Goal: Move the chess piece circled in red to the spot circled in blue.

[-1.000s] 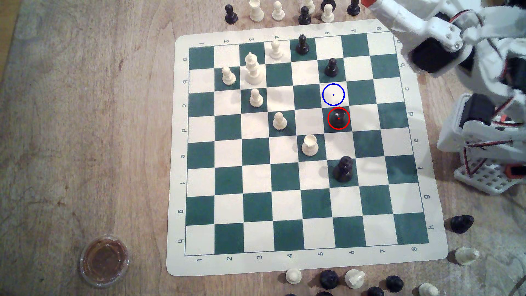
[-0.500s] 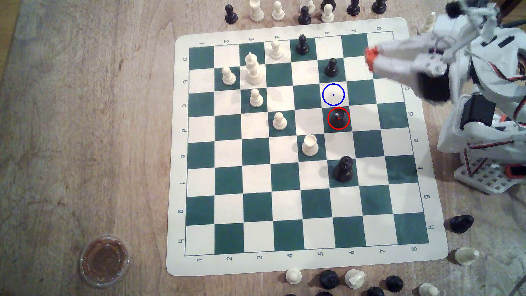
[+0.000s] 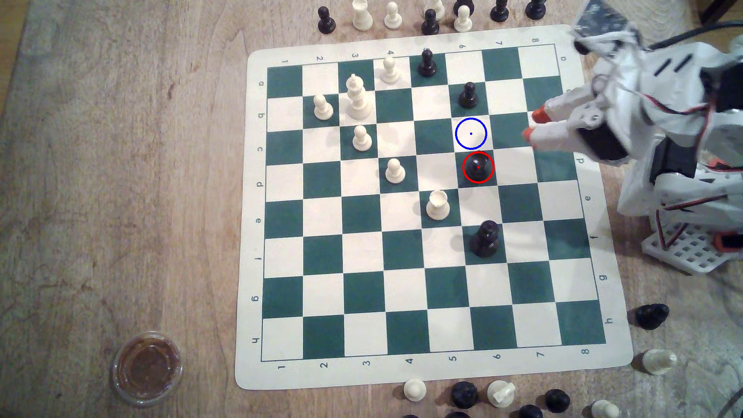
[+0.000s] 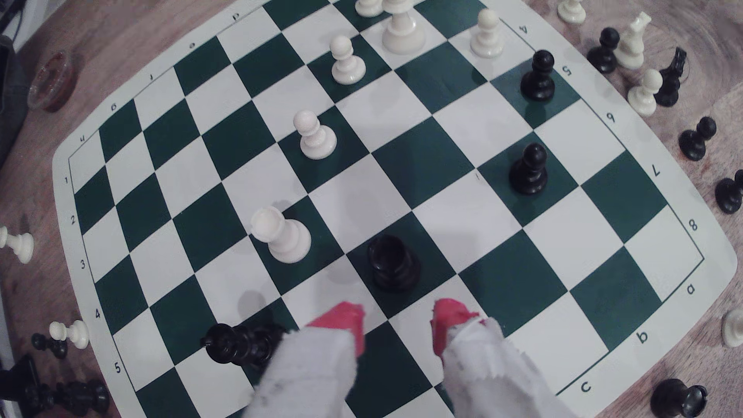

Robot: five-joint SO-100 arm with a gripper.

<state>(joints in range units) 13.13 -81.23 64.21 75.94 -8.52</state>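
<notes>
Red-tipped claw (image 3: 531, 124) partly open and empty, black rook (image 3: 478, 167) standing free just ahead of its tips, blue-ringed cream square (image 3: 471, 133) close beside

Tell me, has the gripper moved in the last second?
Yes. The gripper has swung down the exterior view from beyond the board's top edge to beside the blue-ringed square, open.

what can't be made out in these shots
- Height of the tool above the board: the exterior view looks down from overhead, and the tool's outline is blurred.
- The black piece nearest the tool in the wrist view: one white finger covers part of it.
- Notches on the red-ringed chess piece: the exterior view is too small and dark; in the wrist view it reads as a dark hollow.
- The blue ring on the spot is drawn in the exterior view.
</notes>
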